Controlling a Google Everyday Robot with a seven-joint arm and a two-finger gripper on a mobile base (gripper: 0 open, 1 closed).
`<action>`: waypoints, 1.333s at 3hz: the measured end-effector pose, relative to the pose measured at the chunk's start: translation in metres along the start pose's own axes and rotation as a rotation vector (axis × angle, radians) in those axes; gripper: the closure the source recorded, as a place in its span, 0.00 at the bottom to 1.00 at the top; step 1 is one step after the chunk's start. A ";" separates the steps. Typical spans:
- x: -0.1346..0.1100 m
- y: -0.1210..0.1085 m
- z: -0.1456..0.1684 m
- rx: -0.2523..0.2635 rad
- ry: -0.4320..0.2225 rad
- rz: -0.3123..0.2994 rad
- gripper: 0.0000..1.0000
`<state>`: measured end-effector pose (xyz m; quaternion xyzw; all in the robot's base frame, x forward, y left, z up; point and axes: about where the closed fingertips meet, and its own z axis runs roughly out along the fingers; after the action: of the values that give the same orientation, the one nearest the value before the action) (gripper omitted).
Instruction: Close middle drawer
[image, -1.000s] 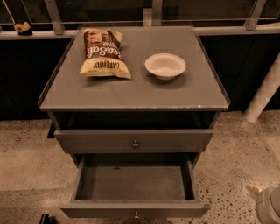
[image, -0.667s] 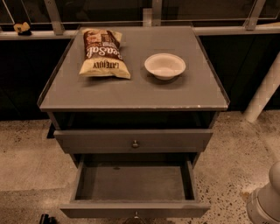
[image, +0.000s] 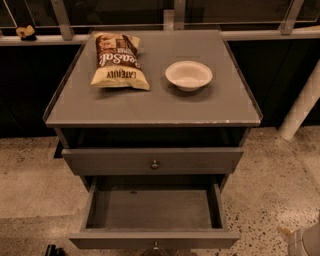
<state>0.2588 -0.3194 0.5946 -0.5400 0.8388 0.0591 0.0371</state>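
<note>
The robot's gripper (image: 306, 242) is the closest thing. It shows only as a pale, whitish shape in the bottom right corner, over the speckled stone floor (image: 270, 190). It is cut off by the edge, so nobody can tell if it is spread apart or pressed together. It holds nothing that can be seen. It is to the right of the cabinet and does not touch it.

Next comes the grey middle drawer (image: 155, 207). It is pulled far out toward the camera. Its flat grey inside is bare. Its front board sits at the very bottom, with a small round metal knob (image: 155, 245) in the middle.

Above and behind it is the grey top drawer front (image: 100, 161). It has its own little round metal knob (image: 154, 163). A dark gap runs between this front and the cabinet top.

Then comes the flat grey cabinet top (image: 150, 107). On its left side lies a brown and yellow chip bag (image: 119, 61). To the right of the bag sits a small white round bowl (image: 188, 75). The two are near each other but do not touch.

Farther back a pale ledge (image: 265, 35) runs across. A white pole (image: 300, 107) leans at the right, and a small yellow thing (image: 25, 31) rests on the ledge at the far left.
</note>
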 end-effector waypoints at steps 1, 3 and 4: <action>0.005 0.016 0.020 0.051 -0.021 -0.052 0.00; -0.001 0.014 0.084 0.030 0.011 -0.140 0.00; -0.002 0.000 0.122 -0.021 0.039 -0.116 0.00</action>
<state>0.2597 -0.3009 0.4742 -0.5890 0.8061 0.0552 0.0185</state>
